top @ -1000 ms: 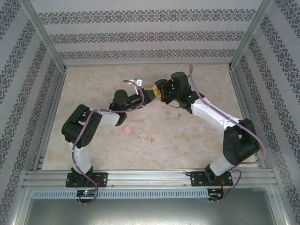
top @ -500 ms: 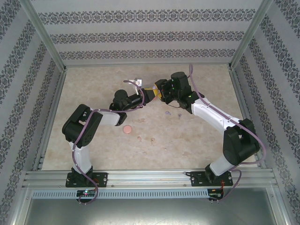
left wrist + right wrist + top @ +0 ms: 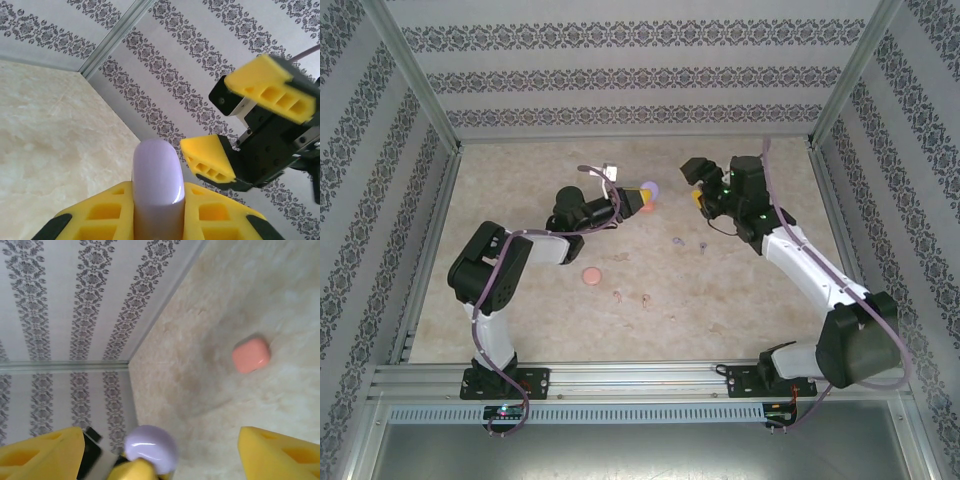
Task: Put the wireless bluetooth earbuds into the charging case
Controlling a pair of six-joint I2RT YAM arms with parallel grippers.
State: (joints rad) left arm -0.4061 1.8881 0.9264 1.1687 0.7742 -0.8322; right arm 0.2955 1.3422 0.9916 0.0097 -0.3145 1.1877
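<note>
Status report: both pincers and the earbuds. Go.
Left pincer shut on purple case. Right pincer open, apart from it. Purple earbuds loose on table, not cased. Case sticks out between the pincers.

Left yellow-padded black gripper point(image 3: 640, 197) clamps a glossy lilac rounded case point(image 3: 649, 190); right yellow-padded black gripper point(image 3: 695, 184) faces it, apart, jaws spread wide.

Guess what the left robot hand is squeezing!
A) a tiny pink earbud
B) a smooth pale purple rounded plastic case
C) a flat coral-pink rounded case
B: the left gripper is shut on the smooth pale purple rounded plastic case, while the flat coral-pink rounded case lies apart from it, down on the tabletop.
</note>
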